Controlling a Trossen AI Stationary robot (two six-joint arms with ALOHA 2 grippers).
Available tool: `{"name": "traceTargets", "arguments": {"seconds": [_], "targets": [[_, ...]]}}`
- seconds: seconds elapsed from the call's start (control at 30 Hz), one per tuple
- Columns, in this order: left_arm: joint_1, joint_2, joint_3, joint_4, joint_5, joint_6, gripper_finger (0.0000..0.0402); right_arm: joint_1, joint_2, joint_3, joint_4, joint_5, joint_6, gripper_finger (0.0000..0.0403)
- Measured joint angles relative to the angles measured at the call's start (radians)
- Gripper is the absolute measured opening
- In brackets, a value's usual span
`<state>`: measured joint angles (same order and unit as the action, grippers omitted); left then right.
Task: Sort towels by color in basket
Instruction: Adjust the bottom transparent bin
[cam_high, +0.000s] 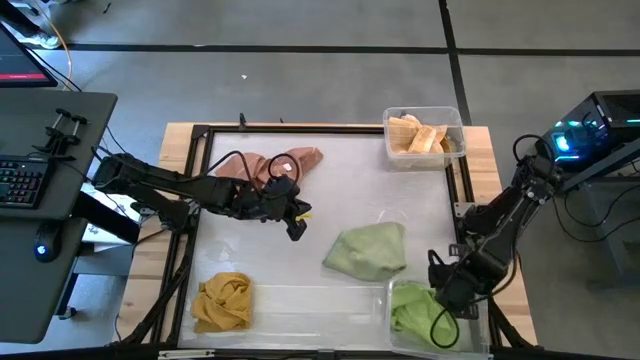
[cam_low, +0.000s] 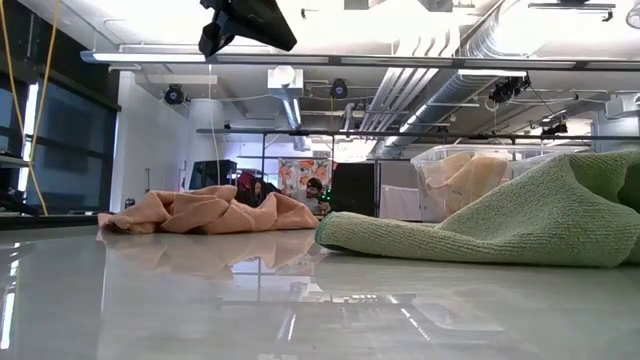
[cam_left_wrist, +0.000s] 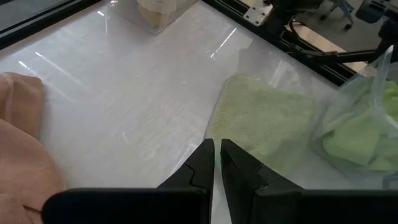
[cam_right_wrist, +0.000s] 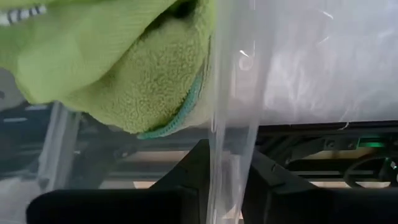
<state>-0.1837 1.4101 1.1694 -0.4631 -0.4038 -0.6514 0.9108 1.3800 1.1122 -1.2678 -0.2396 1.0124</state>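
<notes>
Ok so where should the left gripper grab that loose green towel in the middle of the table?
Best guess: the raised fold near the middle of the green towel, pinched from straight above. It lies crumpled, clear of the bins, so its flat edges give little to bite on. The left gripper is well above the table with fingers shut, so it must open first.

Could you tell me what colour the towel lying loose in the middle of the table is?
Light green towel; clearest in the high view.

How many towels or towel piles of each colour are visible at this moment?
Salmon pink pile on the table: 1
Mustard yellow pile on the table: 1
Light green on the table: 1
Light green in the near bin: 1
Peach towels in the far bin: count unclear
Total colours: 4
</notes>
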Motion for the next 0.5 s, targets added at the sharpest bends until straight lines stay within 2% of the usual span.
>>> {"name": "traceTargets", "arguments": {"seconds": [0.2,0.5], "targets": [[0.0,0.0,0.0,0.005,0.0,0.0,0.0016,0.028,-0.013,0.0,0.008,0.025,-0.031,0.0071],[0.0,0.0,0.0,0.006,0.0,0.0,0.0016,0.012,-0.115,0.0,0.013,0.171,-0.068,0.0156]]}}
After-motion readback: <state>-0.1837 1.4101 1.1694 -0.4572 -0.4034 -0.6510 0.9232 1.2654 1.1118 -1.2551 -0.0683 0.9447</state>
